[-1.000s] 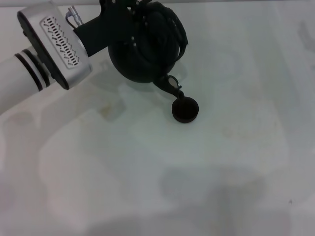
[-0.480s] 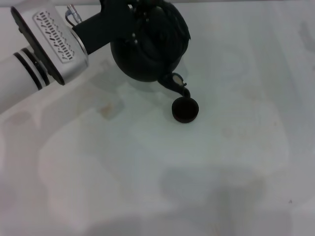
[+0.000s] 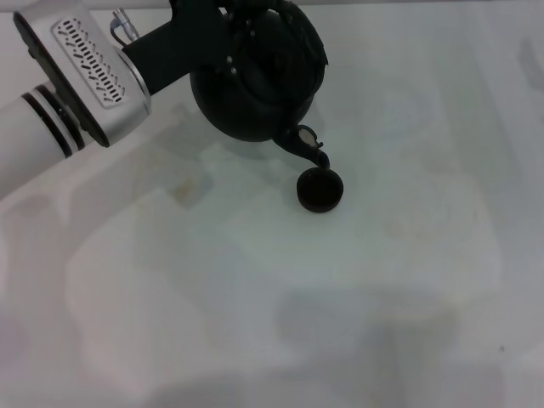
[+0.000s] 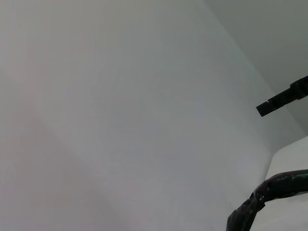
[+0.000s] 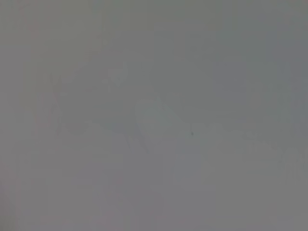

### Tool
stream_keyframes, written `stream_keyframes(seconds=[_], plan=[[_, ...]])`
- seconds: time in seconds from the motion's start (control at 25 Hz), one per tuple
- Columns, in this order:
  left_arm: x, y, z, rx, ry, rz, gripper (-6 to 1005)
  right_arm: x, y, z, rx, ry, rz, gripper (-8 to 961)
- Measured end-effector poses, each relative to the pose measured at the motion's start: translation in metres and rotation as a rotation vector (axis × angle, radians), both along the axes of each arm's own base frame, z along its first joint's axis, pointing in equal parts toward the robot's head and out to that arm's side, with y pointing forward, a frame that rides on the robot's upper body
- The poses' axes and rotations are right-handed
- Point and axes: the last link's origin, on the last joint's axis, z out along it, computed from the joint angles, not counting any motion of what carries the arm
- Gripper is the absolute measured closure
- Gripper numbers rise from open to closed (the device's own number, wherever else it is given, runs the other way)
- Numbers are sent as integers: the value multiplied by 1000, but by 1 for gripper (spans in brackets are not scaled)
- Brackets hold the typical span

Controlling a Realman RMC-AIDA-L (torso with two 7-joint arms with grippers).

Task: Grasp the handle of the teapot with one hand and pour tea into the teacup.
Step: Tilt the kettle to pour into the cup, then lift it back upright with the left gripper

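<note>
In the head view the matte-black teapot [image 3: 255, 85] hangs tilted above the white table at the top centre. Its short spout [image 3: 308, 146] points down, just above the rim of the tiny dark teacup [image 3: 320, 189], which stands on the table. My left gripper [image 3: 223, 25] comes in from the upper left and is shut on the handle [image 3: 293, 34] at the pot's top. A piece of the dark ribbed handle also shows in the left wrist view [image 4: 269, 192]. My right gripper is out of view.
The white table [image 3: 272, 297] carries faint stains and a soft shadow near the front. The right wrist view shows only a plain grey surface.
The teapot has barely moved, and its spout tip still hangs just over the teacup's far rim. The teacup has not moved.
</note>
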Motion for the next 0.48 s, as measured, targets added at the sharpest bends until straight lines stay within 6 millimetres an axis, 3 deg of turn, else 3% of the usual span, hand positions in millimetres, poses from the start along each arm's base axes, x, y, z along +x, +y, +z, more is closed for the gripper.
stream_keyframes(seconds=[0.48], plan=[[-12, -1, 7, 42, -72, 84, 901, -1, 1, 0, 0, 1, 2, 129]])
